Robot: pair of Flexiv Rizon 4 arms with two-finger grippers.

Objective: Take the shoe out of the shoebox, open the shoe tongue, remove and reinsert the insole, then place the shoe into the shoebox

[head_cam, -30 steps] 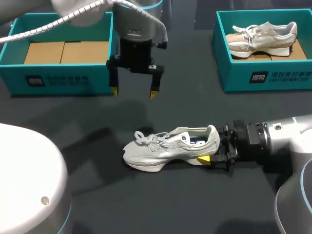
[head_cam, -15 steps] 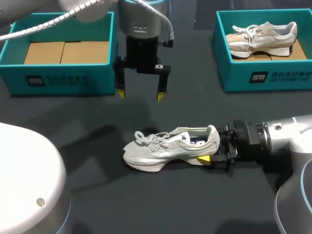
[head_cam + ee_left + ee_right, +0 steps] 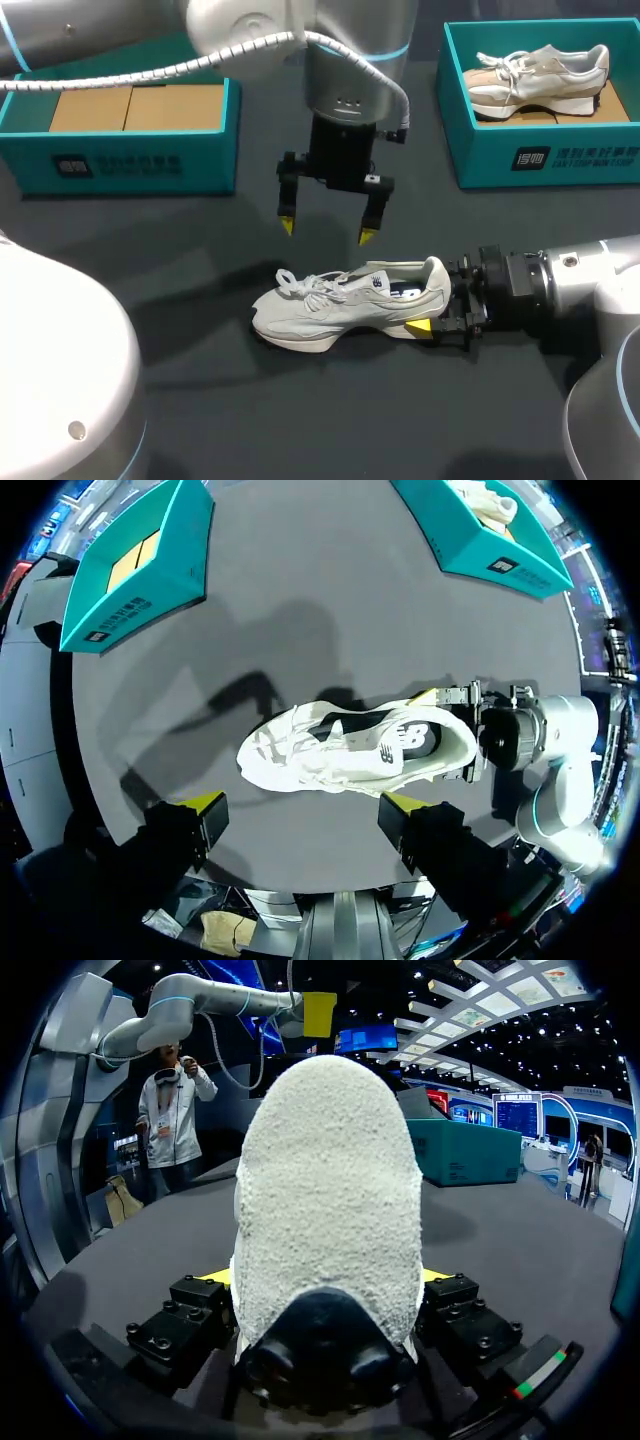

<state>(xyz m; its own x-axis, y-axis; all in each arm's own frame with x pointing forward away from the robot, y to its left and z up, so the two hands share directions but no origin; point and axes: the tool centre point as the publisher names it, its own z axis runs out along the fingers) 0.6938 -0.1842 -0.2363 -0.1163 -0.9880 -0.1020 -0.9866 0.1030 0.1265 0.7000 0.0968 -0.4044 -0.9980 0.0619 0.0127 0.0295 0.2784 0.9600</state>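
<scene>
1. Beneath the shoe (image 3: 345, 305), you are looking at the dark table (image 3: 250, 420), which is carrying everything else.
2. Beyond the shoe and off to its left, the left shoebox (image 3: 130, 165) is sitting open, well apart from the shoe. It is showing you only its cardboard floor.
3. Beyond the shoe and off to its right, the right shoebox (image 3: 540, 160) is also sitting open. It is holding a second shoe (image 3: 540, 75).
4. You are seeing the shoe itself standing on its sole outside both boxes. Its toe is pointing left, its heel is pointing right, and its laces are lying loose over the front.
5. At the shoe's heel, the right gripper (image 3: 438, 305) is coming in from the right and pinching the heel from both sides. One yellow tip is showing at the near edge of the sole.
6. Above the shoe's laces, the left gripper (image 3: 327, 230) is hovering with its fingers pointing down and spread wide. It is touching nothing and has nothing between them.
</scene>
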